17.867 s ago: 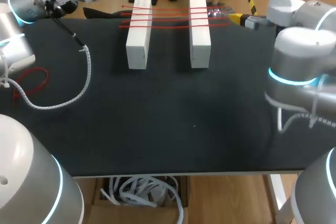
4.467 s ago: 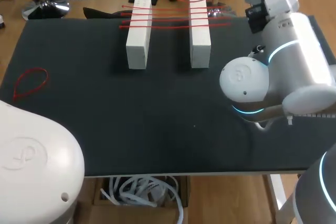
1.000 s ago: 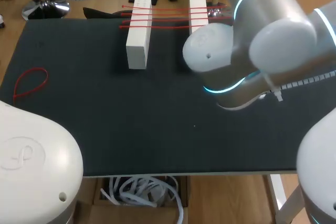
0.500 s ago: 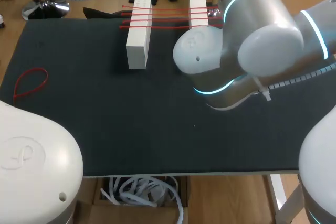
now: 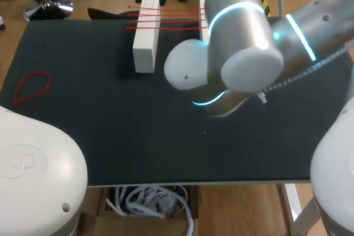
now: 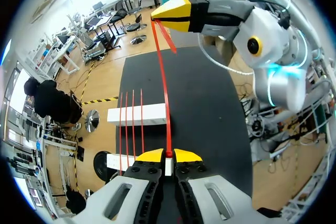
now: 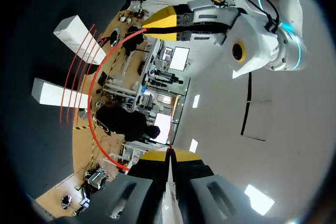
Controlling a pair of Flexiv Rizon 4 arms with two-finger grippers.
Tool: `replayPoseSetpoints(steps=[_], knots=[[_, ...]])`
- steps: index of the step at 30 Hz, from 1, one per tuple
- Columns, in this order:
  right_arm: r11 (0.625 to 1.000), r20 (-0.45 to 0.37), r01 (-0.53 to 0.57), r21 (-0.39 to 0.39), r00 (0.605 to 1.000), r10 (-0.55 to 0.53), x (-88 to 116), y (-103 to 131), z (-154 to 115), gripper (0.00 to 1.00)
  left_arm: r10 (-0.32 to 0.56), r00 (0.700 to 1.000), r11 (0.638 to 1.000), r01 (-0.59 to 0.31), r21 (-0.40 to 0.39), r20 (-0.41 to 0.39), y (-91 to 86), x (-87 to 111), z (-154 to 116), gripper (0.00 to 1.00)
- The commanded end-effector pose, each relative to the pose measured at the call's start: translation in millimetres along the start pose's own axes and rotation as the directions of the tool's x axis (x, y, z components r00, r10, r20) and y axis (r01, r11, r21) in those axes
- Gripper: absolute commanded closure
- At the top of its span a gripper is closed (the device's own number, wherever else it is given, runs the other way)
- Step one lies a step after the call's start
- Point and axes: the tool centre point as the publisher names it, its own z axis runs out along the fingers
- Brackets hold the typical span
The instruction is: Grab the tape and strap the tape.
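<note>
We have left gripper point(image 6: 168, 155) and right gripper point(image 7: 169, 153) each pinching one end of the red tape point(image 6: 164, 93), held above the surface point(image 6: 210, 108); long axis runs gripper to gripper, bowed. We judge the ends must meet to strap it

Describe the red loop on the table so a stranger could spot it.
On the black table, look from the white blocks at the far edge toward the left side. A thin red loop lies there alone; unlike the straight red straps across the blocks, it is curled into a ring.
</note>
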Motion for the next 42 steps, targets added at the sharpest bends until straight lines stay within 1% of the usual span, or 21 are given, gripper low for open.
replayPoseSetpoints(steps=[1,2,4,8,15,23,26,28,29,30,36,42], knots=[[0.995,0.005,0.026,0.097,1.0,-0.027,1.8,17.3,-2.7,1.0,-0.001,1.0,1.0,0.001,-0.004,-0.001,-0.4,0.1,-0.9,1.0],[0.994,-0.011,0.042,0.104,0.999,-0.041,1.7,19.4,-3.1,1.0,-0.001,1.0,1.0,0.001,-0.004,-0.001,-0.4,0.1,-0.9,1.0],[0.993,-0.022,0.031,0.116,0.999,-0.029,1.2,22.8,-3.7,1.0,-0.001,1.0,1.0,0.001,-0.004,-0.001,-0.4,0.1,-0.9,1.0],[0.991,-0.071,0.024,0.135,0.997,-0.014,3.4,29.9,-3.9,1.0,-0.001,1.0,1.0,0.001,-0.004,-0.001,-0.4,0.1,-0.9,1.0],[0.989,-0.067,0.031,0.142,0.998,-0.021,5.4,42.9,-4.4,1.0,-0.001,1.0,1.0,0.001,-0.004,-0.001,-0.4,0.1,-0.9,1.0],[0.987,-0.083,0.06,0.149,0.995,-0.048,9.7,53.2,-5.2,1.0,-0.001,1.0,1.0,0.001,-0.004,-0.001,-0.4,0.1,-0.9,1.0],[0.988,-0.09,0.066,0.137,0.994,-0.054,7.0,55.0,-5.7,1.0,-0.001,1.0,1.0,0.001,-0.004,-0.001,-0.4,0.1,-0.9,1.0],[0.988,-0.106,0.108,0.112,0.99,-0.096,5.3,56.2,-5.0,1.0,-0.001,1.0,1.0,0.001,-0.004,-0.001,-0.4,0.1,-0.9,1.0],[0.99,-0.108,0.087,0.11,0.991,-0.075,4.8,57.1,-4.4,1.0,-0.001,1.0,1.0,0.001,-0.004,-0.001,-0.4,0.1,-0.9,1.0],[0.99,-0.116,0.093,0.102,0.99,-0.081,3.5,57.3,-4.0,1.0,-0.001,1.0,1.0,0.001,-0.004,-0.001,-0.4,0.1,-0.9,1.0],[0.993,-0.199,0.116,0.033,0.974,-0.107,-1.0,62.2,-1.8,1.0,-0.001,1.0,1.0,0.001,-0.004,-0.001,-0.4,0.1,-0.9,1.0],[0.994,-0.189,0.11,0.027,0.977,-0.103,-3.9,66.1,-2.3,1.0,-0.001,1.0,1.0,0.001,-0.004,-0.001,-0.4,0.1,-0.9,1.0]])
